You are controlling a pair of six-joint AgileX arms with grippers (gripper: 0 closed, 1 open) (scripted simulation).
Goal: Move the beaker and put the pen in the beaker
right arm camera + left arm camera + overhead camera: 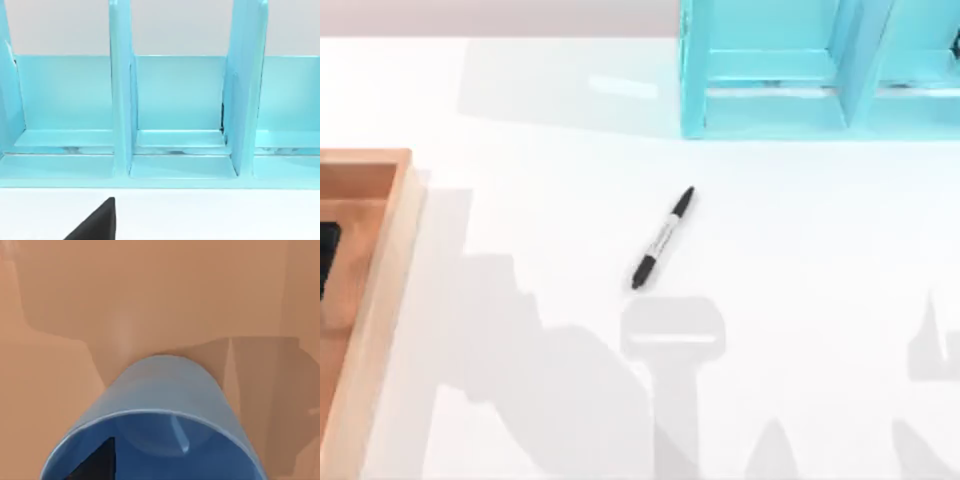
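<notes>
The pen point(663, 238), black with a grey-white barrel, lies slanted on the white table near the middle. The blue beaker point(165, 405) looms very close in the left wrist view, its open mouth turned toward the camera, with the brown wood of the tray point(150, 300) behind it. A black part of my left gripper point(97, 462) shows at the beaker's rim; whether it holds the beaker I cannot tell. A black part of my right gripper point(97, 222) hangs over the white table, facing the shelf unit.
A wooden tray point(390, 250) stands at the table's left edge, with a dark shape point(326, 258) inside it. A large light-blue shelf unit point(820, 70) point(175, 110) with several compartments stands at the back right. Grey shadows fall across the table's front.
</notes>
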